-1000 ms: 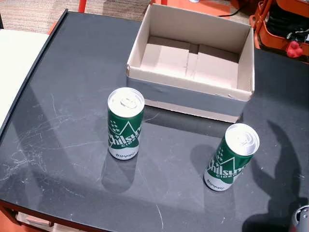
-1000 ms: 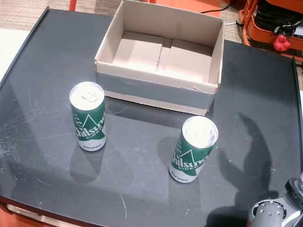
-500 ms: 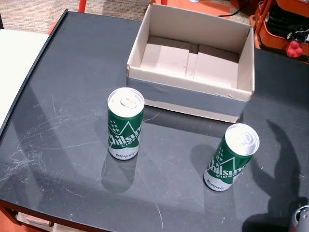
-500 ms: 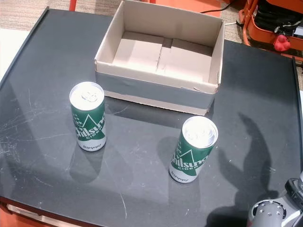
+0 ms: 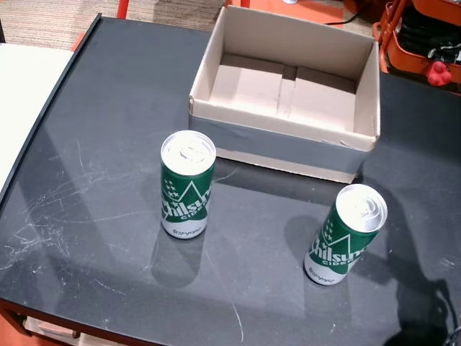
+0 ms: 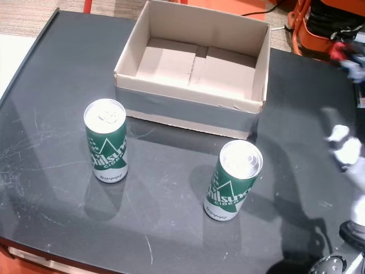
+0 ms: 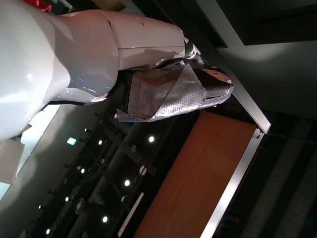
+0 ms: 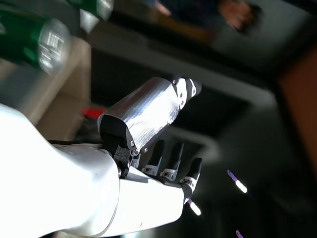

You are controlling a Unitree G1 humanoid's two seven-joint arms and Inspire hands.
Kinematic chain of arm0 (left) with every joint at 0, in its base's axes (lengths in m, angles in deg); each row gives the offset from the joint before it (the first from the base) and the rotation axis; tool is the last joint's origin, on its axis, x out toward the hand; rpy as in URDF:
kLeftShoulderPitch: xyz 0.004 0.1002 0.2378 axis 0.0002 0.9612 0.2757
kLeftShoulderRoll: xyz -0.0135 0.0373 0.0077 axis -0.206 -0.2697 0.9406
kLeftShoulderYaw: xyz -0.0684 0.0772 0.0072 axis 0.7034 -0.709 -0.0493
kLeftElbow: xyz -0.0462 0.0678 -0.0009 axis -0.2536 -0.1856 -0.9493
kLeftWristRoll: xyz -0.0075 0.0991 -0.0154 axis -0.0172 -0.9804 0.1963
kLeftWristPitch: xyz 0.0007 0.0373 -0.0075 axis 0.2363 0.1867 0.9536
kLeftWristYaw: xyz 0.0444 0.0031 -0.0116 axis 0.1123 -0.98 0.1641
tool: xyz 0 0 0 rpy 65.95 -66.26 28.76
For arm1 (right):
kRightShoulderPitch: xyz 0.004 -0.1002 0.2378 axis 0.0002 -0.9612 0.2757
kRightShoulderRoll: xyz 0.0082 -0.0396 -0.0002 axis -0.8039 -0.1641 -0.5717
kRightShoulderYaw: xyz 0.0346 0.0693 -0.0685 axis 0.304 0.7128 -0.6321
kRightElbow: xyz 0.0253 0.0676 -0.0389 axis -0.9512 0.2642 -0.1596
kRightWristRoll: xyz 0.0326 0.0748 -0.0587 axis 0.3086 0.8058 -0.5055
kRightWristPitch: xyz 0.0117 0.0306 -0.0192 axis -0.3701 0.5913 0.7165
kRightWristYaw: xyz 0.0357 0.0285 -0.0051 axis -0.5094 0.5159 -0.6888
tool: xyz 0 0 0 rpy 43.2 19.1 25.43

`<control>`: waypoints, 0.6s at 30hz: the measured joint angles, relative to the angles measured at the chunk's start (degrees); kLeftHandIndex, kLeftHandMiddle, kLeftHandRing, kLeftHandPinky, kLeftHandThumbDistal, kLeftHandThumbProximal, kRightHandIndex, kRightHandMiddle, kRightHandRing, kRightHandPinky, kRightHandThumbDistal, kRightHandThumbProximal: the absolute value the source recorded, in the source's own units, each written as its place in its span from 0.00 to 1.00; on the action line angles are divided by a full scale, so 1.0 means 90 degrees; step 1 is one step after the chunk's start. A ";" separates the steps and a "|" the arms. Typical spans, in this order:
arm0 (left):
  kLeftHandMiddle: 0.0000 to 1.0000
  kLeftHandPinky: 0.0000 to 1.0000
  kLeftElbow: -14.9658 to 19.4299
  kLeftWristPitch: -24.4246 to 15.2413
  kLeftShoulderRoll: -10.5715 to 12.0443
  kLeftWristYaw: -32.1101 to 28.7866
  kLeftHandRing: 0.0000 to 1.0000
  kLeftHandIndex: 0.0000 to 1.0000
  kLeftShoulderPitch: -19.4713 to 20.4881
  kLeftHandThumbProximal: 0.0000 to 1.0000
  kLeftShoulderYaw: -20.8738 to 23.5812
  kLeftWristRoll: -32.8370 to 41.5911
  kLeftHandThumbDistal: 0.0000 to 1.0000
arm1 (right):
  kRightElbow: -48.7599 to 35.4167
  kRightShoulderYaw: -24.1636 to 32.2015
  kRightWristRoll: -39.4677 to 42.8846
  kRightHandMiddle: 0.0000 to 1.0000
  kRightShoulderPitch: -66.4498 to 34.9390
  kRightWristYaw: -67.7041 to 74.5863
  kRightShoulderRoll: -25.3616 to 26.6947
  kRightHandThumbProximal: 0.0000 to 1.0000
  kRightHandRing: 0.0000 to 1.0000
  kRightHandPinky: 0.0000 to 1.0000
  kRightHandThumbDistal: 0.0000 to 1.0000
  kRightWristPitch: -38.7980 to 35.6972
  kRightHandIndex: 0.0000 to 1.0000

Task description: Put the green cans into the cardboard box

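Head views show both cans [image 5: 187, 184] [image 5: 346, 234] upright on the counter [image 5: 94, 144] before the box [image 5: 284, 94], reachable; my right hand [image 8: 148, 148] hangs empty, fingers spread, ready to grasp.

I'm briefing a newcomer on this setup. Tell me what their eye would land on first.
Two upright green cans stand on the dark table: the left can and the right can, both in front of the open, empty cardboard box. In a head view, the right hand shows as a pale blur at the table's right edge; its wrist view shows the fingers apart, holding nothing.
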 measured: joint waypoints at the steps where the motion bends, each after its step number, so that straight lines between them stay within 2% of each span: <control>1: 0.93 1.00 0.0000 0.0000 0.0000 0.0027 1.00 0.94 0.0000 1.00 0.0000 -0.0001 0.01 | 0.0034 -0.0093 -0.0155 0.63 -0.0022 0.0137 0.0027 0.69 0.69 0.80 0.94 0.0044 0.51; 3: 0.94 1.00 -0.0008 -0.0007 -0.0001 0.0031 1.00 0.95 -0.0004 1.00 0.0000 -0.0009 0.00 | 0.0039 -0.0304 -0.0356 0.62 -0.0051 0.0389 0.0081 0.69 0.68 0.80 0.93 0.0116 0.49; 6: 0.94 1.00 -0.0069 -0.0052 -0.0002 0.0021 1.00 0.95 -0.0008 1.00 0.0001 -0.0037 0.00 | -0.0052 -0.0518 -0.0508 0.61 -0.0071 0.0652 0.0166 0.68 0.68 0.78 1.00 0.0154 0.50; 10: 0.93 1.00 -0.0124 -0.0076 -0.0002 0.0011 1.00 0.93 -0.0014 1.00 -0.0004 -0.0112 0.00 | -0.0164 -0.0583 -0.0403 0.62 -0.0110 0.0804 0.0178 0.69 0.68 0.78 1.00 0.0174 0.50; 16: 0.95 1.00 -0.0249 -0.0075 -0.0004 -0.0025 1.00 0.95 -0.0021 1.00 0.0002 -0.0125 0.00 | -0.0165 -0.0705 -0.0363 0.62 -0.0289 0.0834 0.0177 0.71 0.67 0.79 1.00 0.0186 0.50; 18: 0.96 1.00 -0.0249 -0.0075 -0.0004 -0.0030 1.00 0.96 -0.0023 1.00 -0.0001 -0.0129 0.00 | -0.0168 -0.0724 -0.0357 0.63 -0.0289 0.0880 0.0177 0.75 0.67 0.78 1.00 0.0183 0.54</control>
